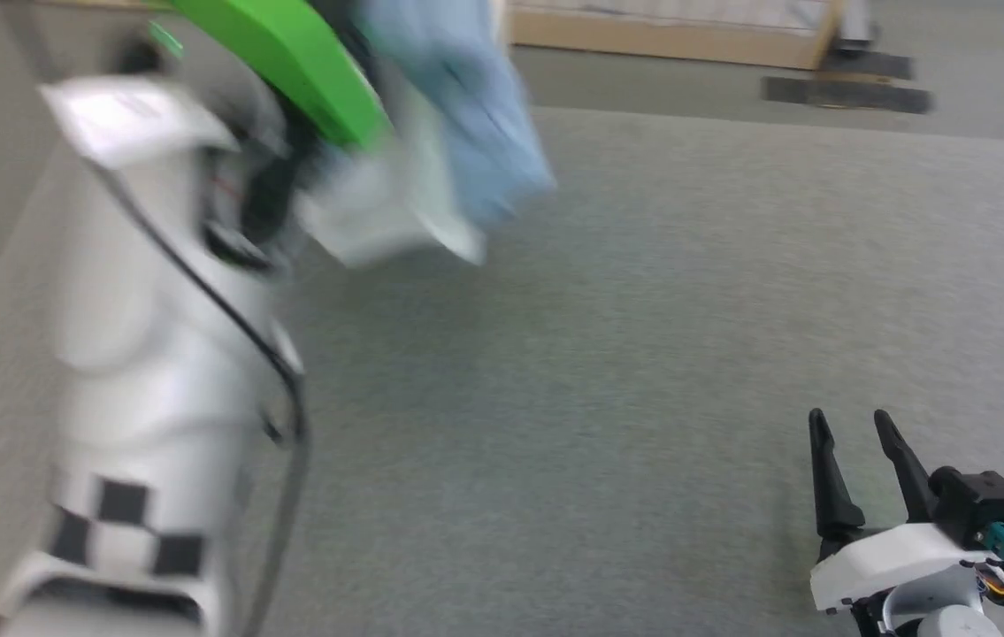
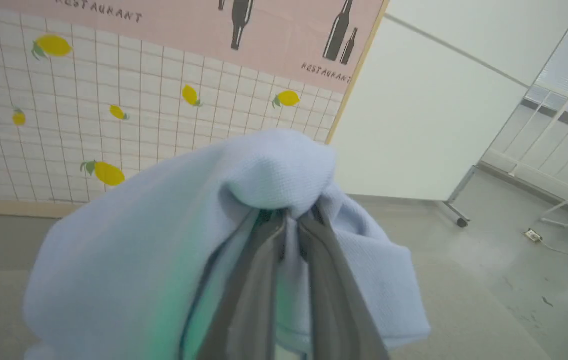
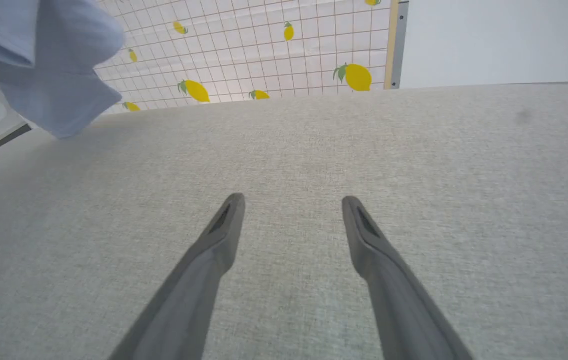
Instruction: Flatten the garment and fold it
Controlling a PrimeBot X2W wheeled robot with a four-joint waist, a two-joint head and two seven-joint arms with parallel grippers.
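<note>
Bunched, fine-knit light blue garment (image 2: 128,250) clamped in left claw (image 2: 291,222), right claw (image 3: 292,207) spread over grey woven surface (image 3: 439,150)

Light blue garment (image 2: 138,250) hanging bunched from my left pincer (image 2: 291,220), off the surface.
Soft knit, crumpled and draped over my two closed fingers (fine waffle-like weave visible from the wrist), folds falling either side of the tips. From the head view it's a blurred blue bundle, upper left, with white fabric at its lower edge. Not flattened, not folded.
</note>
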